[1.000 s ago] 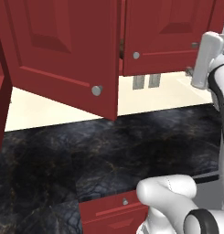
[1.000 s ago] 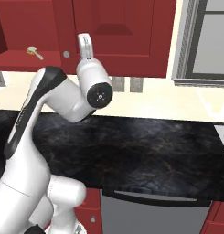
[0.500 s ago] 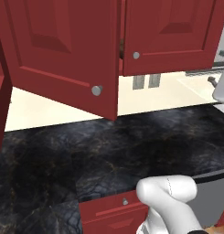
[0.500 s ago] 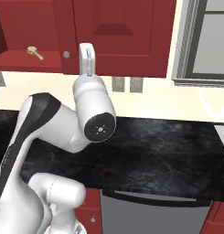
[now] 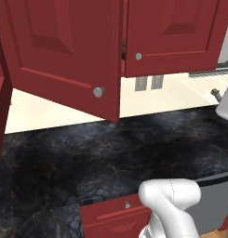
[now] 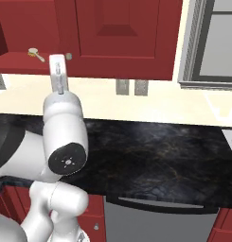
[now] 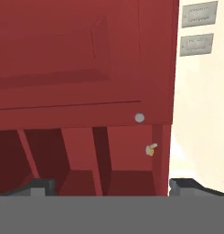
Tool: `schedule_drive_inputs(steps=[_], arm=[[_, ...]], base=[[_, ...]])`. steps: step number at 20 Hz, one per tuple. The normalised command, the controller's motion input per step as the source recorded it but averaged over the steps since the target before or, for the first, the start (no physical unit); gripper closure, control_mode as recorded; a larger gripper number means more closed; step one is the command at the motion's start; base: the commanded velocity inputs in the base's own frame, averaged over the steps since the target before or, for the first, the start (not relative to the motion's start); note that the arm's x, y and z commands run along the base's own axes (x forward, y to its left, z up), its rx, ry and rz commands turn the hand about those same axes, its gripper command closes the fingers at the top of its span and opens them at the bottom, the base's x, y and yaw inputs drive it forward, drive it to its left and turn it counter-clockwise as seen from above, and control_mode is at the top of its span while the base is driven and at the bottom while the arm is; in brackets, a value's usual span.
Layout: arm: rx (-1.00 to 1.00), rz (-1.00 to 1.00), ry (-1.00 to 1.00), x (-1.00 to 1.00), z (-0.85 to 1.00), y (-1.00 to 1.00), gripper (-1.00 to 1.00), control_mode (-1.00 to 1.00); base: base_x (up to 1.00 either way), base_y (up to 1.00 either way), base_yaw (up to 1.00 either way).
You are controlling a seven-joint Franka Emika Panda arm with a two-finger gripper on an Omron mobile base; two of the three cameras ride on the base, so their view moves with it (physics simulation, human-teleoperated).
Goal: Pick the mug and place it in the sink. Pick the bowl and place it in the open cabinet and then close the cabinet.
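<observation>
Basically a kitchen: black marbled countertop (image 5: 134, 148) runs across both base views, cream backsplash wall (image 6: 150, 101) behind it with two grey wall outlets (image 5: 148, 82) under the upper units. Dark red cabinet (image 5: 176, 37) hangs above the counter; its left door (image 5: 64, 51) stands swung out toward the camera in the left base view, round silver knob (image 5: 98, 92) at its lower corner, while the right door is flush with its own knob (image 5: 138, 56). A dark sliver shows in the gap between the two doors, too small to tell what it is. A red drawer front (image 5: 116, 214) sits under the counter edge, beside the white arm. Right base view has a grey appliance panel (image 6: 160, 222) below the counter and a grey-framed unit (image 6: 214, 42) at upper right. A small brass-coloured spoon-like piece (image 6: 36, 54) sits on the open cabinet's shelf at upper left there.

Gripper (image 7: 111, 189): fingertips sit at far left and far right of the hand view's bottom, spread wide, nothing between them. It faces the cabinet's closed door and the open compartment beside it from close up, near but not touching. A silver knob (image 7: 139, 118) sits just above and between the fingers, and the same brass piece (image 7: 151, 149) lies just below it.
</observation>
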Motion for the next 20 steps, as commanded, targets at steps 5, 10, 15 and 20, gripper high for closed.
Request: schedule_drive_inputs(steps=[5,10,15,20], arm=[[-0.01,0.0,-0.08,-0.5,0.0,0.55,-1.0,-1.0],[0.0,0.0,-0.01,-0.38,0.05,0.44,-1.0,-1.0],[-0.01,0.0,0.0,-0.18,0.02,0.49,-1.0,-1.0],[-0.01,0.0,0.0,-0.21,0.0,0.48,-1.0,-1.0]], base=[[0.0,0.0,0.0],[0.0,0.0,0.0],[0.0,0.0,0.0],[0.0,0.0,0.0]])
